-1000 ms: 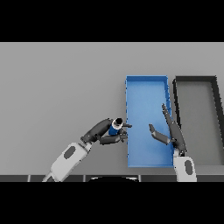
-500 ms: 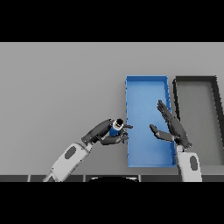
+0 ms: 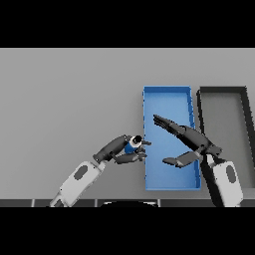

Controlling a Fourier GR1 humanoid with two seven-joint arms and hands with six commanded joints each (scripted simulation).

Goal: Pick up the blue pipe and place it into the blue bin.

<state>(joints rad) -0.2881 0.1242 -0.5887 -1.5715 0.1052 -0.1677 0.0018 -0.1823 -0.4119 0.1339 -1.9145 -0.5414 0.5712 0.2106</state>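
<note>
The blue pipe [image 3: 132, 145] is a short tube with a pale open end, held just left of the blue bin's [image 3: 167, 94] left wall. My left hand [image 3: 119, 149] is shut on it, fingers and thumb curled round it. My right hand [image 3: 187, 139] hovers open over the middle of the blue bin, fingers straight and pointing up-left toward the pipe, thumb spread below.
A dark grey bin [image 3: 244, 107] stands right beside the blue bin at the right edge. The grey table [image 3: 69, 94] stretches to the left and far side.
My right hand has swung left over the blue bin, its fingers now stretched toward the pipe. The left hand with the pipe has stayed about where it was.
</note>
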